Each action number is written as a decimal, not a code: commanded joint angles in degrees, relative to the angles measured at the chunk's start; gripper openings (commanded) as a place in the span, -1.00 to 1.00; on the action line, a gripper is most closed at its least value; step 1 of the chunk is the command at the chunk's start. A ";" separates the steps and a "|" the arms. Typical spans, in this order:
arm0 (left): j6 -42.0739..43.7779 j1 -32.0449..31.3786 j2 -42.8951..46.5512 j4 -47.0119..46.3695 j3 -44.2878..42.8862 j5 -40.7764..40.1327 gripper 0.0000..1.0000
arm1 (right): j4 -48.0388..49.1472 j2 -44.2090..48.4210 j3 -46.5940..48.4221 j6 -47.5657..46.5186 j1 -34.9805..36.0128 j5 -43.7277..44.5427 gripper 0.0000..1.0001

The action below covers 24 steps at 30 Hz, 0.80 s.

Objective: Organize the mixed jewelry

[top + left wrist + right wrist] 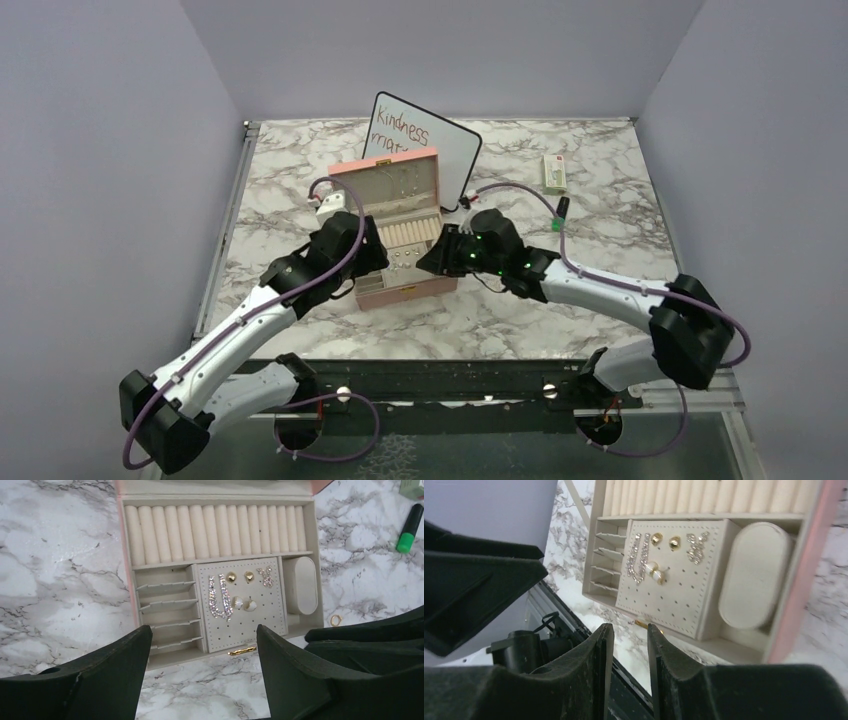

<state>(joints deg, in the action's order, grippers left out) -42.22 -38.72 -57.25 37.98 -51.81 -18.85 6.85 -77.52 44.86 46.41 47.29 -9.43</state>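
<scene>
The pink box [347, 171] lies open on the marble, its cream tray [128, 575] showing ring rolls and a perforated panel. Pinned on that panel are gold studs [231, 576], glittering drop earrings [220, 597] and pearl pieces [243, 603]. A gold ring [335, 620] lies on the marble just right of the box. A small gold bar piece [242, 651] rests at the box's front edge. My left gripper [204, 632] hangs open over the front of the tray, holding nothing. My right gripper [630, 628] hovers beside it, a narrow empty gap between its fingers.
A whiteboard [440, 140] with handwriting leans behind the box. A white-green packet [554, 172] lies at the back right, and a green marker [410, 529] lies right of the box. Both grippers crowd the box's front edge.
</scene>
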 commanded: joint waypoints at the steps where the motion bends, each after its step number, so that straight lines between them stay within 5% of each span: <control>1: -6.16 0.22 7.07 -6.23 5.38 -7.62 0.56 | -3.49 -7.13 6.90 -1.16 4.31 8.24 -0.34; 9: -4.02 0.27 11.72 -8.42 8.03 -14.09 0.58 | -5.45 -15.03 13.39 -0.29 6.67 12.13 -0.47; 24: 0.53 0.40 9.13 -10.46 8.66 -14.51 0.62 | -5.89 -19.06 16.40 -0.28 6.78 14.77 -0.69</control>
<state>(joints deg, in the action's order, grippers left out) -43.44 -38.68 -47.62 29.58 -43.42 -31.77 2.39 -95.35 59.46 46.44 53.69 2.22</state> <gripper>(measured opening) 0.809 0.161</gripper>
